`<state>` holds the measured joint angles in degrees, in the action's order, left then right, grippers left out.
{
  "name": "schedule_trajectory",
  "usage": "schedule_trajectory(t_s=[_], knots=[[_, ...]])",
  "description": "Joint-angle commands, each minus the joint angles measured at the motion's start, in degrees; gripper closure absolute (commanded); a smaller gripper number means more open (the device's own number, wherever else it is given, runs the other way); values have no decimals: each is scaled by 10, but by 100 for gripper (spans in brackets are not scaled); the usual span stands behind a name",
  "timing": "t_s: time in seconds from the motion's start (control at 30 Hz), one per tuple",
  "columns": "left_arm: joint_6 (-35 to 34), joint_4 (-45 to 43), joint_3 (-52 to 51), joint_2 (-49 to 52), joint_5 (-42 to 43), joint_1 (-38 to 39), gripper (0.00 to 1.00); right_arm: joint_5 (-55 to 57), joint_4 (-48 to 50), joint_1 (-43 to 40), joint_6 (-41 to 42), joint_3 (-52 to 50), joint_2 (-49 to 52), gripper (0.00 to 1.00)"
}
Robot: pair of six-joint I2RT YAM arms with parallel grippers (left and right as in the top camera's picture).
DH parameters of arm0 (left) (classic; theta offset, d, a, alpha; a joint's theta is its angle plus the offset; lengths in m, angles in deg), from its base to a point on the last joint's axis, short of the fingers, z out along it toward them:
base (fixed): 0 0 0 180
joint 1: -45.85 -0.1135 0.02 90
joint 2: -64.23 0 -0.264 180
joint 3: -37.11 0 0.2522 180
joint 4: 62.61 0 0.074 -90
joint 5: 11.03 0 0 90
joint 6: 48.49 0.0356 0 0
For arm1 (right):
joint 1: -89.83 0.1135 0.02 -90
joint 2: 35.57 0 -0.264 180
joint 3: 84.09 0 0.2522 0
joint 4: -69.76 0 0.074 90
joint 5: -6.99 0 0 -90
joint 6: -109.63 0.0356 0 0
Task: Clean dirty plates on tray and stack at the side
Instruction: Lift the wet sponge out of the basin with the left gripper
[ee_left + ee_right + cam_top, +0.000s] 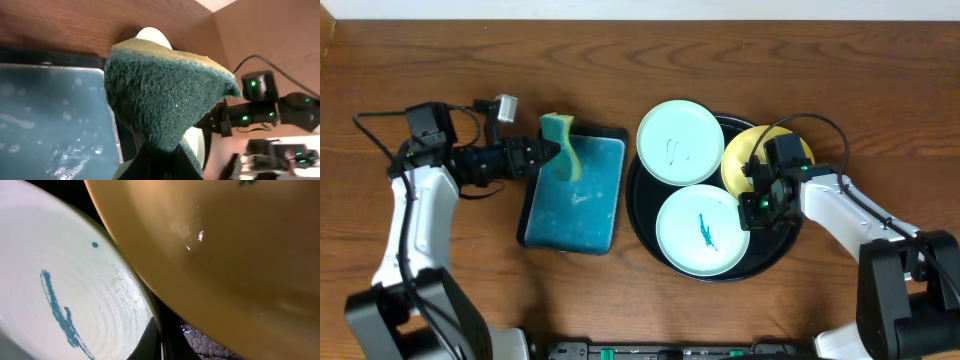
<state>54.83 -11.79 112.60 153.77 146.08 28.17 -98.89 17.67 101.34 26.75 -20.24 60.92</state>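
My left claw (542,155) pinches the sponge (562,145) above the teal tray (590,215). My right claw (756,200), closed, pinches the rim of the lower mint plate (745,155) in the black tray (640,210). I'd steady that plate before scrubbing.

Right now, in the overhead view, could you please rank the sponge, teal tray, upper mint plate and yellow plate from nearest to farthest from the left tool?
1. sponge, gripped in the left tool itself.
2. teal tray, under and right of it.
3. upper mint plate, further right.
4. yellow plate, farthest right.
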Motion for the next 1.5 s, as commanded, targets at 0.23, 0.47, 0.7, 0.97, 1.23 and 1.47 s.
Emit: schedule_trajectory(t_s=[0.23, 0.47, 0.7, 0.97, 1.23, 1.47], knots=[[-3, -1, 10, 14, 57, -8, 93, 19, -3, 6, 2, 3, 10, 99], [-3, 0, 10, 14, 57, -10, 93, 19, -3, 6, 2, 3, 10, 99], [-3, 6, 10, 13, 58, -38, 93, 19, -4, 6, 1, 3, 10, 99], [2, 5, 10, 13, 58, -39, 92, 19, -4, 6, 1, 3, 10, 99], [10, 5, 10, 13, 58, -38, 92, 19, -2, 6, 1, 3, 10, 99], [10, 6, 10, 13, 57, -37, 92, 19, -1, 6, 1, 3, 10, 99]])
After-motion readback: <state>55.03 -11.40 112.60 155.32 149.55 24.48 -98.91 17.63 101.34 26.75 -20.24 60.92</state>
